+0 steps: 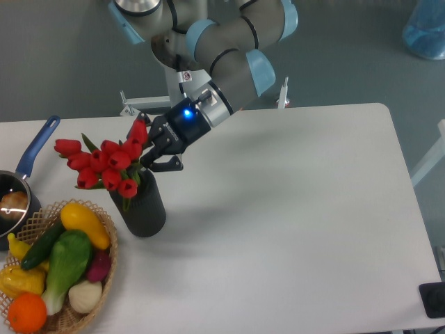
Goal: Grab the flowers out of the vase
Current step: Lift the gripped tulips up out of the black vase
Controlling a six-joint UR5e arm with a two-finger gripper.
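The flowers point(104, 164), a bunch of red tulip buds with green leaves, stand in the black ribbed vase point(144, 207) at the table's left and lean to the left. My gripper point(154, 147) comes in from the upper right at the bunch's right side, just above the vase's mouth. Its black fingers point(165, 165) are spread apart, one above and one below the nearest buds. The stems are hidden by the buds and the vase. I cannot tell whether a finger touches the flowers.
A wicker basket point(108, 229) with toy vegetables and fruit sits at the front left, close to the vase. A blue-handled saucepan point(36, 148) stands at the left edge. The white table point(292, 223) stretches to the right.
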